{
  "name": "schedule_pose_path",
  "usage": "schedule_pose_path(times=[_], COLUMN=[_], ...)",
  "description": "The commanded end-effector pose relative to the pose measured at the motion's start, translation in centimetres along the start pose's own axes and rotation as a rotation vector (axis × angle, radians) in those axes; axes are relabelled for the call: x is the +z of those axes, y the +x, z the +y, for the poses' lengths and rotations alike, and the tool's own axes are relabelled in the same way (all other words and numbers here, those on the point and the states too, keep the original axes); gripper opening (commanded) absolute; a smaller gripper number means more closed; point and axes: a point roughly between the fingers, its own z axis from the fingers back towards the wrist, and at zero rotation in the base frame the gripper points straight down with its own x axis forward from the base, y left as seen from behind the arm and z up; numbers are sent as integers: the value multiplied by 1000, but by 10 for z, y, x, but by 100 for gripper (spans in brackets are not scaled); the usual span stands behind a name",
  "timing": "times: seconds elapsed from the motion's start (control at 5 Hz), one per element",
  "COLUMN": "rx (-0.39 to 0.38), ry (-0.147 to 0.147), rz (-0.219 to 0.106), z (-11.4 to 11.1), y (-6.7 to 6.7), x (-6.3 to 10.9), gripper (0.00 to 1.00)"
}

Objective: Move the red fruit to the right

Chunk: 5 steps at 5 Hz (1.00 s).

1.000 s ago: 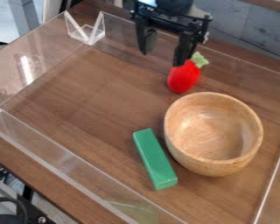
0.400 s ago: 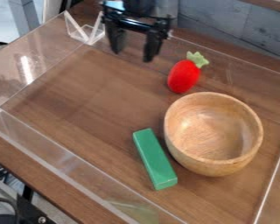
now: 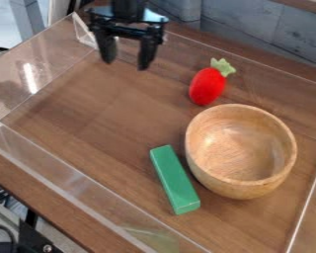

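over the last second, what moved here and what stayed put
The gripper slid left across the picture along the far side of the tray, away from the red fruit, with its fingers open and empty the whole time. It took hold of nothing and let go of nothing. The red fruit, the wooden bowl and the green block stayed where they were.

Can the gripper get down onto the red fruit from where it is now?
Probably yes. The gripper is open and empty, off to the left of the red fruit. Bare tabletop lies between them, and the wooden bowl sits nearer the camera, clear of that line.
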Motion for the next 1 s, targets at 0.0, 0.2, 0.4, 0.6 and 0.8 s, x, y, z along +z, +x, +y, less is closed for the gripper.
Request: schedule_pose_path(times=[0.0, 0.2, 0.4, 0.6, 0.8], rx=[63, 123, 91, 59, 71], ry=[19, 32, 40, 46, 55], rz=[-99, -118, -138, -152, -162], z=[13, 22, 24, 25, 34], y=[3, 3, 8, 12, 11], x=[14, 8, 10, 11, 11], gripper=[100, 100, 100, 100, 100])
